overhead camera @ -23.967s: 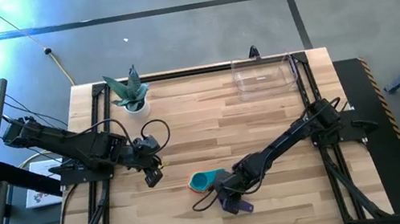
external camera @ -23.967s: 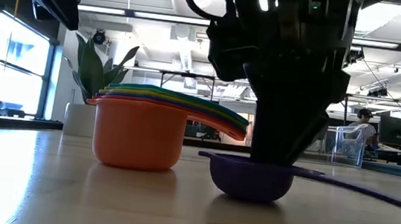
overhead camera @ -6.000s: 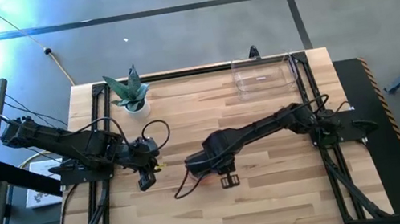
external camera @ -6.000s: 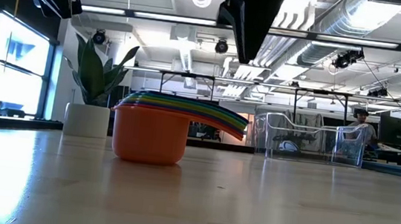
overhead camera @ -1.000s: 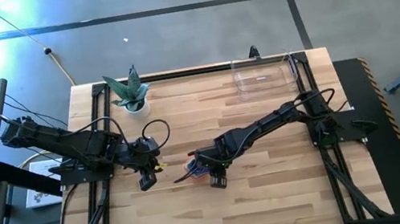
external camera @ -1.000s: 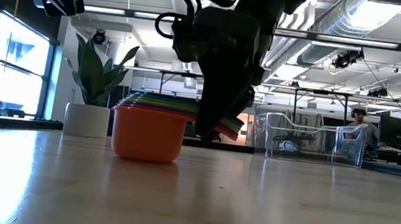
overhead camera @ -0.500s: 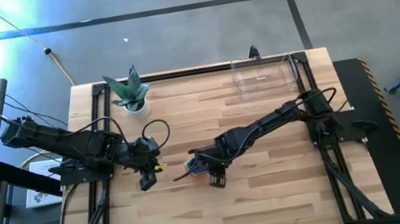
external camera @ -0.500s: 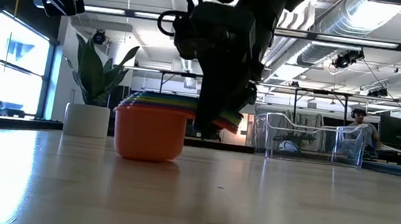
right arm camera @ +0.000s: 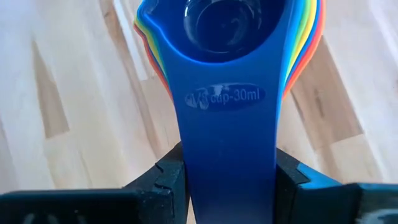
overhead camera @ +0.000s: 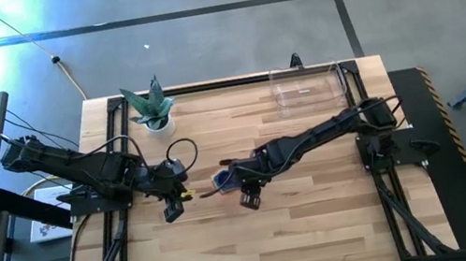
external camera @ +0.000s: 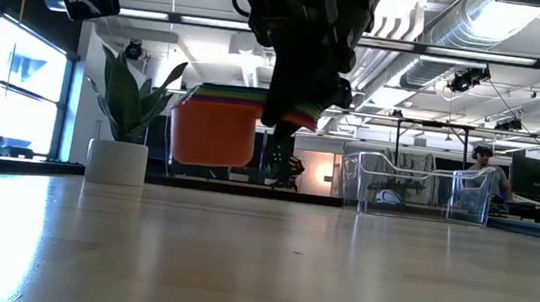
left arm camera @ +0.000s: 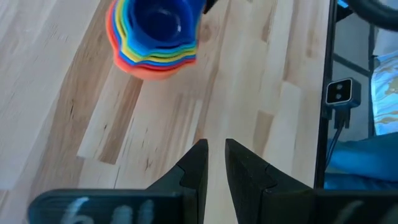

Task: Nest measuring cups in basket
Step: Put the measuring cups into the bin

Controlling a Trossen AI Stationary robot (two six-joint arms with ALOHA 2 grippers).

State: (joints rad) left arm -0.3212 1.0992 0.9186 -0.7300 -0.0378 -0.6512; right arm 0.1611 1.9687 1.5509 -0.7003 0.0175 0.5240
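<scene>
The right pincer [right arm camera: 229,180] is clamping the handles of the nested measuring cups [external camera: 214,125], holding the stack in the air at the centre of the high frame, clear of the pale wood-plank desk [overhead camera: 324,220]. The left pincer [overhead camera: 172,212] is hanging at centre left, fingers nearly closed on nothing. The clear basket [overhead camera: 306,87] is sitting at the upper right desk edge, a potted plant [overhead camera: 151,107] at upper left. Beyond, a person [external camera: 484,171] is sitting at far right in a bright workshop
</scene>
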